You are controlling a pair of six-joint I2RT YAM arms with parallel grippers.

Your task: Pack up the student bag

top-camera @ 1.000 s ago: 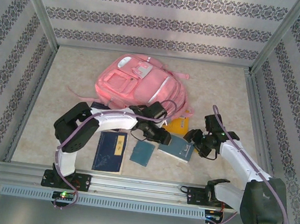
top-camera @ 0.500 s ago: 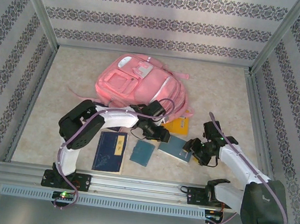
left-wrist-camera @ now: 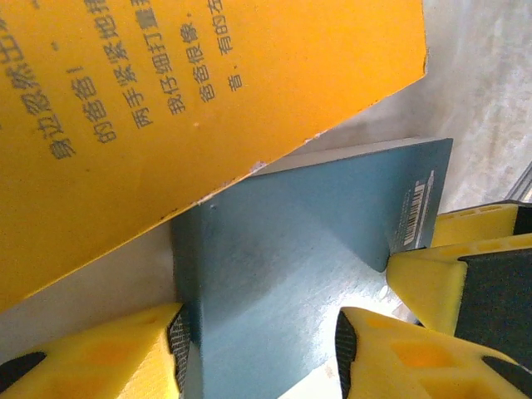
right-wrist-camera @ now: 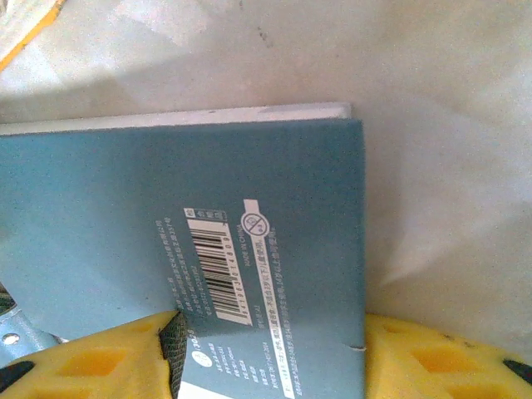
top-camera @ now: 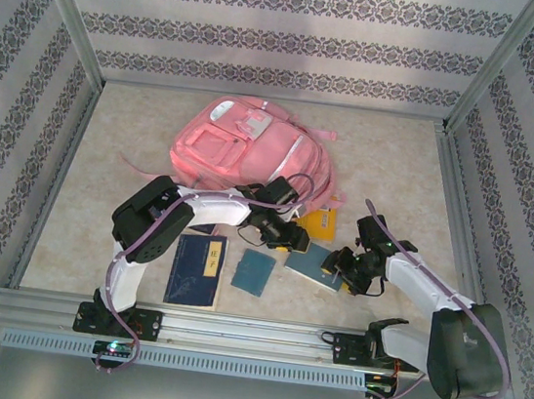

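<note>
The student bag (top-camera: pixel 244 147), a big pink backpack, lies flat at the back centre of the table. In front of it a teal book (top-camera: pixel 313 263) lies partly under an orange book (top-camera: pixel 319 224). My left gripper (top-camera: pixel 291 240) is part open around the teal book's left corner, with a pad against each edge (left-wrist-camera: pixel 259 353). My right gripper (top-camera: pixel 339 264) is part open around the opposite end, near the barcode, and its fingers touch both sides of that corner (right-wrist-camera: pixel 270 349). One of its yellow fingers (left-wrist-camera: pixel 432 283) also shows in the left wrist view, beside the teal book (left-wrist-camera: pixel 291 249).
A small teal notebook (top-camera: pixel 255 272) and a dark blue book (top-camera: pixel 197 269) lie near the front left of the table. The orange book (left-wrist-camera: pixel 166 108) overlaps the teal one's far edge. Metal frame posts and patterned walls close in the table.
My right gripper has moved toward the table's front and lower onto the teal book's right end, and its jaws have narrowed. The left gripper has stayed at the book while its elbow shifted slightly.
</note>
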